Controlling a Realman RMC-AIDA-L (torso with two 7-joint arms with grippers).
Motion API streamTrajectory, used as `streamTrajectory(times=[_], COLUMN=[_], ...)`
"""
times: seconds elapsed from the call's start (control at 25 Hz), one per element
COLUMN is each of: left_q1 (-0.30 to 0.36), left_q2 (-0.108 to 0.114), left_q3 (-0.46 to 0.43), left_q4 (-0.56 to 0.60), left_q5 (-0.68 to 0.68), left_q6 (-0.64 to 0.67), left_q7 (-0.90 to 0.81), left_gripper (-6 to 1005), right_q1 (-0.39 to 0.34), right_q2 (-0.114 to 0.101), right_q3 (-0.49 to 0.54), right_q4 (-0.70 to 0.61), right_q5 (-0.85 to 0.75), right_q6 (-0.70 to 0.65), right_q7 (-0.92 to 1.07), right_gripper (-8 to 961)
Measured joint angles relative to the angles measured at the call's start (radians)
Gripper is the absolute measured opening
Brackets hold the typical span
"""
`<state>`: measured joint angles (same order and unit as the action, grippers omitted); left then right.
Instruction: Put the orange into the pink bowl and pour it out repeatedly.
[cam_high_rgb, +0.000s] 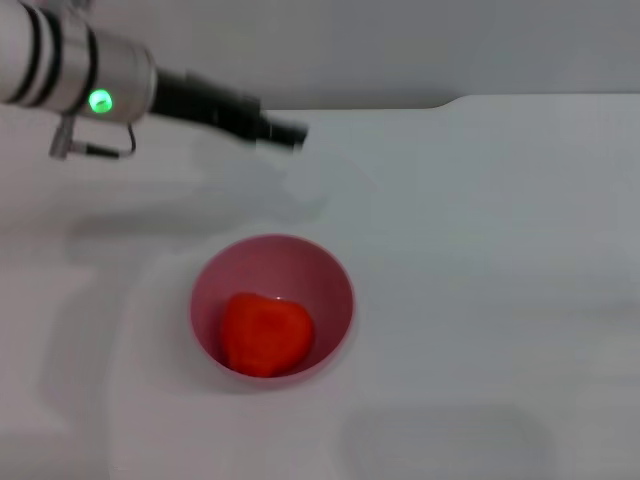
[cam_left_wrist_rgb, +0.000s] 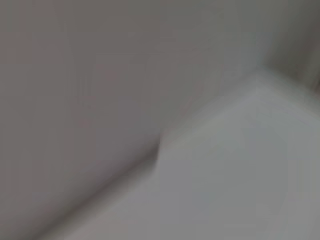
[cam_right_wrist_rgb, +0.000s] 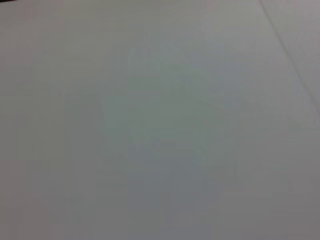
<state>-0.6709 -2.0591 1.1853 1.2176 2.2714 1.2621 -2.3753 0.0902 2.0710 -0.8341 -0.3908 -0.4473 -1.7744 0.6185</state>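
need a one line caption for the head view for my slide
The orange sits inside the pink bowl on the white table, with the left gripper raised beyond it.

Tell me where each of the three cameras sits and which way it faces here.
Head: high, looking down at the white table; round glossy pink plastic bowl holding the orange-red toy fruit; left arm and left gripper at upper left.
Left wrist: faces the table's far edge and wall; no fingers.
Right wrist: bare wall only.
Shared by head and left wrist: the table.
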Motion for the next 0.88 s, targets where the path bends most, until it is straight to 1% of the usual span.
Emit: streamTrajectory(times=[0.08, 0.12, 0.16, 0.2, 0.32, 0.4, 0.44, 0.52, 0.6, 0.68, 0.72, 0.8, 0.88], left_q1=[0.046, 0.074, 0.094, 0.122, 0.197, 0.244, 0.258, 0.269, 0.28, 0.29, 0.296, 0.31, 0.323], left_q2=[0.001, 0.001, 0.001, 0.001, -0.002, -0.005, -0.007, -0.007, -0.007, -0.011, -0.013, -0.013, -0.014], left_q3=[-0.017, -0.023, -0.025, -0.026, -0.02, -0.013, -0.004, 0.017, 0.043, 0.071, 0.1, 0.154, 0.191], left_q4=[0.028, 0.034, 0.034, 0.029, -0.019, -0.115, -0.165, -0.256, -0.372, -0.463, -0.52, -0.603, -0.675], left_q5=[-0.172, -0.287, -0.373, -0.482, -0.825, -1.117, -1.242, -1.406, -1.582, -1.718, -1.799, -1.938, -2.055], left_q6=[-0.082, -0.121, -0.144, -0.17, -0.21, -0.183, -0.153, -0.096, -0.023, 0.03, 0.05, 0.063, 0.06], left_q7=[0.085, 0.153, 0.206, 0.286, 0.56, 0.797, 0.904, 1.066, 1.279, 1.476, 1.6, 1.791, 1.916], left_gripper=[701, 722, 743, 764, 780, 791, 790, 788, 785, 784, 784, 784, 784], right_q1=[0.008, 0.012, 0.016, 0.021, 0.04, 0.053, 0.058, 0.064, 0.071, 0.076, 0.077, 0.078, 0.079], right_q2=[0.0, 0.001, 0.001, 0.002, 0.001, -0.001, -0.002, -0.002, -0.002, -0.002, -0.002, -0.002, -0.002], right_q3=[0.0, 0.0, 0.0, 0.0, 0.0, 0.0, 0.0, 0.0, 0.0, 0.0, 0.0, 0.002, 0.008], right_q4=[0.002, 0.002, 0.003, 0.005, 0.025, 0.04, 0.044, 0.046, 0.046, 0.046, 0.046, 0.046, 0.046], right_q5=[-0.005, -0.008, -0.013, -0.022, -0.047, -0.054, -0.058, -0.071, -0.082, -0.087, -0.087, -0.088, -0.088], right_q6=[0.001, 0.002, 0.003, 0.004, 0.008, 0.01, 0.013, 0.029, 0.05, 0.072, 0.081, 0.096, 0.113], right_q7=[-0.001, -0.001, -0.001, -0.001, -0.001, -0.001, -0.001, -0.001, -0.001, -0.001, -0.001, -0.008, -0.034], right_gripper=[585, 585, 585, 585, 585, 585, 585, 585, 585, 585, 585, 585, 585])
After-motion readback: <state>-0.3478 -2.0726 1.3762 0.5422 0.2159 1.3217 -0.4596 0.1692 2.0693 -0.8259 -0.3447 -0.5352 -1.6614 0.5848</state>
